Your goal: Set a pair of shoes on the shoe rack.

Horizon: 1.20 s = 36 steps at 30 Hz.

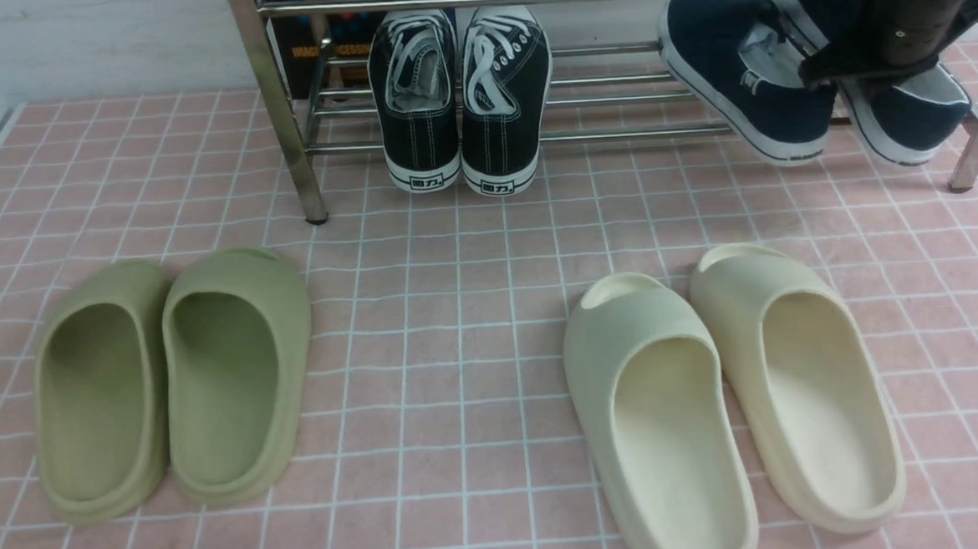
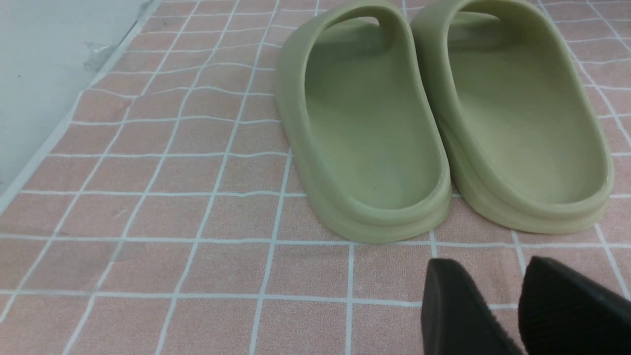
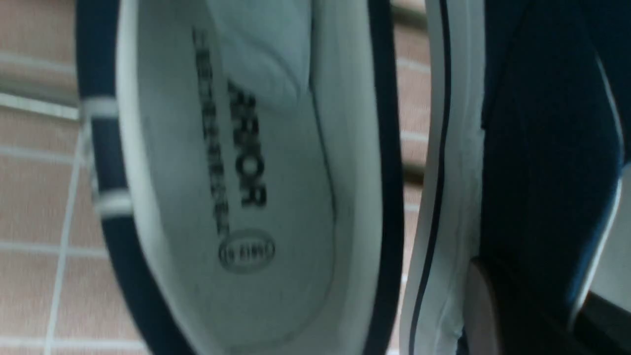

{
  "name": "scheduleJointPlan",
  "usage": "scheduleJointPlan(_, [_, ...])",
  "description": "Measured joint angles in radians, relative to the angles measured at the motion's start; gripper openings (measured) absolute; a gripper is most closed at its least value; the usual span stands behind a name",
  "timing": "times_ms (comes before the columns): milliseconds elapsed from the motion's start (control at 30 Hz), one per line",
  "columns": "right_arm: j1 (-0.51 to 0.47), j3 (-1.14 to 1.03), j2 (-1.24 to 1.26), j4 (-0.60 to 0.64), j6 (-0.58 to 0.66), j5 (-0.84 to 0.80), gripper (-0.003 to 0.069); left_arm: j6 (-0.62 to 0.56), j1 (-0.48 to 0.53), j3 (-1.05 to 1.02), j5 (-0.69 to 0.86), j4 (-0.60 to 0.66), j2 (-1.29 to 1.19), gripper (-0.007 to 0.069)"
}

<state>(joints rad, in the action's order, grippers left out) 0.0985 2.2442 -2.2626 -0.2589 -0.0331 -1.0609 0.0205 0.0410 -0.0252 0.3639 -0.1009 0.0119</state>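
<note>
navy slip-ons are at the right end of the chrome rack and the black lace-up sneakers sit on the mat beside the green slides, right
Not quite: the front view shows the black lace-up sneakers with white laces on the lower bars of the shiny chrome shoe rack, away from the green foam slides. The dark navy canvas slip-on shoes are at its right end.

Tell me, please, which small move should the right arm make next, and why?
Probably lower the right gripper a little, so the right-hand navy shoe settles flat on the lower bars of the shoe rack. It sits tilted in the grip, near end past the front bar; releasing now might let it slide off.
</note>
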Motion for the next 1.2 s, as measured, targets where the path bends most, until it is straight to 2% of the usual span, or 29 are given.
scheduleJointPlan(200, [0.0,0.037,-0.038,0.002,0.0,0.025,0.001,0.0,0.0,0.0,0.0,0.0,0.0,0.0237])
scheduleJointPlan(367, [0.0,0.038,-0.046,0.004,0.0,0.033,0.0059,0.0,0.0,0.0,0.0,0.0,0.0,0.0237])
scheduleJointPlan(433, [0.0,0.039,-0.042,0.0,0.0,0.054,0.015,0.0,0.0,0.0,0.0,0.0,0.0,0.0237])
scheduleJointPlan(467, [0.0,0.041,-0.042,-0.003,-0.001,0.056,0.0169,0.0,0.0,0.0,0.0,0.0,0.0,0.0237])
scheduleJointPlan(533, [-0.001,0.046,-0.02,-0.004,-0.002,0.041,0.0292,0.0,0.0,0.0,0.0,0.0,0.0,0.0237])
scheduleJointPlan(567, [-0.001,0.048,-0.018,-0.004,-0.002,0.041,0.0292,0.0,0.0,0.0,0.0,0.0,0.0,0.0237])
scheduleJointPlan(600, [-0.001,0.049,0.003,-0.003,-0.003,0.02,0.0359,0.0,0.0,0.0,0.0,0.0,0.0,0.0237])
scheduleJointPlan(667, [-0.001,0.049,0.033,-0.003,-0.002,-0.021,0.0419,0.0,0.0,0.0,0.0,0.0,0.0,0.0237])
scheduleJointPlan(733, [-0.001,0.049,0.068,-0.003,0.011,-0.074,0.0442,0.0,0.0,0.0,0.0,0.0,0.0,0.0237])
scheduleJointPlan(833, [-0.001,0.049,0.115,-0.003,0.052,-0.149,0.0425,0.0,0.0,0.0,0.0,0.0,0.0,0.0237])
scheduleJointPlan(900, [-0.001,0.049,0.156,-0.001,0.082,-0.179,0.037,0.0,0.0,0.0,0.0,0.0,0.0,0.0237])
scheduleJointPlan(967, [-0.001,0.033,0.229,0.032,0.095,-0.189,0.0248,0.0,0.0,0.0,0.0,0.0,0.0,0.0237])
scheduleJointPlan(1000, [-0.001,0.023,0.256,0.058,0.095,-0.191,0.0205,0.0,0.0,0.0,0.0,-0.001,0.0,0.0237])
scheduleJointPlan(1033, [-0.001,0.021,0.27,0.063,0.095,-0.192,0.0193,0.0,0.0,0.0,0.0,-0.001,0.0,0.0237])
scheduleJointPlan(1067, [-0.001,-0.001,0.333,0.125,0.095,-0.194,0.0092,0.0,0.0,0.0,0.0,-0.001,0.0,0.0237])
scheduleJointPlan(1100, [-0.001,-0.02,0.377,0.163,0.096,-0.194,0.004,0.0,0.0,0.0,0.0,-0.001,0.0,0.0237])
scheduleJointPlan(1133, [-0.001,-0.039,0.423,0.196,0.1,-0.195,0.001,0.0,0.0,0.0,0.0,-0.001,0.0,0.0237])
scheduleJointPlan(1167, [-0.001,-0.044,0.423,0.204,0.103,-0.195,0.001,0.0,0.0,0.0,0.0,-0.001,0.0,0.0237])
scheduleJointPlan(1200, [-0.001,-0.093,0.511,0.268,0.124,-0.196,-0.0017,0.0,0.0,0.0,0.0,-0.001,0.0,0.0237])
